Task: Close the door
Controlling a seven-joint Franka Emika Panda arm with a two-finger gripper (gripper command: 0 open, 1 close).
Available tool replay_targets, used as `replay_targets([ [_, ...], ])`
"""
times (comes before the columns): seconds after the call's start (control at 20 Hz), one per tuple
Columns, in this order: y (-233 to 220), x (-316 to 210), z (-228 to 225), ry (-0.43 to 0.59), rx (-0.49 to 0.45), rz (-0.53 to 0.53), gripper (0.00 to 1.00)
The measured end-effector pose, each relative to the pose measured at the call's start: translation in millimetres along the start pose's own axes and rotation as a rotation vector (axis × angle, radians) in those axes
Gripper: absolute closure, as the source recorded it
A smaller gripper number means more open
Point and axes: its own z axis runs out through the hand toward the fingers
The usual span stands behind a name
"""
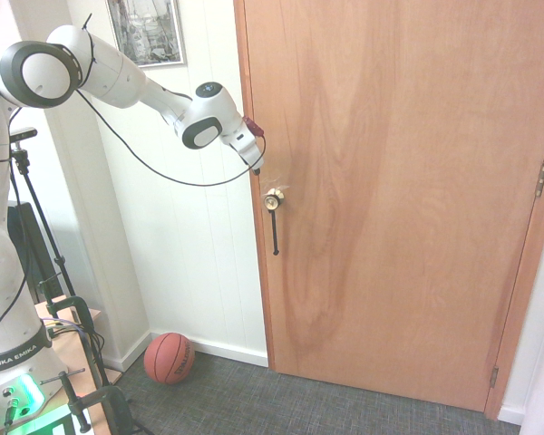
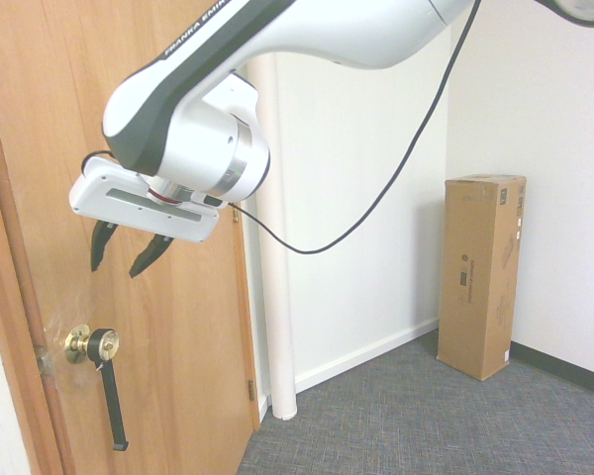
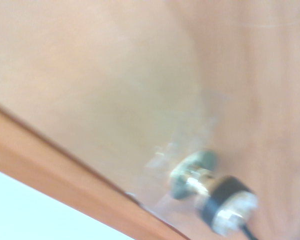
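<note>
The door (image 1: 408, 181) is a tall light-brown wooden panel with visible grain that fills the right of the first exterior view, with brass hinges (image 1: 541, 178) on its right edge. Its brass knob (image 1: 273, 200) sits near the left edge, and a thin black strap (image 1: 275, 237) hangs from it. My gripper (image 2: 117, 267) hovers just above the knob (image 2: 89, 343), close to the door face (image 2: 178, 327). It is open, with nothing between its dark fingers (image 2: 147, 255). The wrist view shows the knob (image 3: 215, 192) blurred against the wood. I cannot tell whether the door is latched.
A basketball (image 1: 170, 358) lies on the grey carpet by the white wall left of the door. A tall cardboard box (image 2: 485, 272) stands against the far wall. A white pipe (image 2: 277, 247) runs floor to ceiling beside the hinge side.
</note>
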Motion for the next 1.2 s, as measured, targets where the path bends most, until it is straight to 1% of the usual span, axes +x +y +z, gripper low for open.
replay_targets([
  [0.15, -8, 6, 7, 0.02, 0.07, 0.022, 1.0],
  [0.25, -9, 10, 13, 0.038, 0.111, 0.056, 1.0],
  [0.45, -12, 6, 27, 0.063, 0.175, 0.065, 1.0],
  [0.75, -43, -10, 33, 0.114, 0.299, 0.072, 1.0],
  [0.95, -49, -9, 50, 0.135, 0.332, 0.089, 1.0],
  [1.2, -36, 2, 95, 0.181, 0.312, 0.089, 1.0],
])
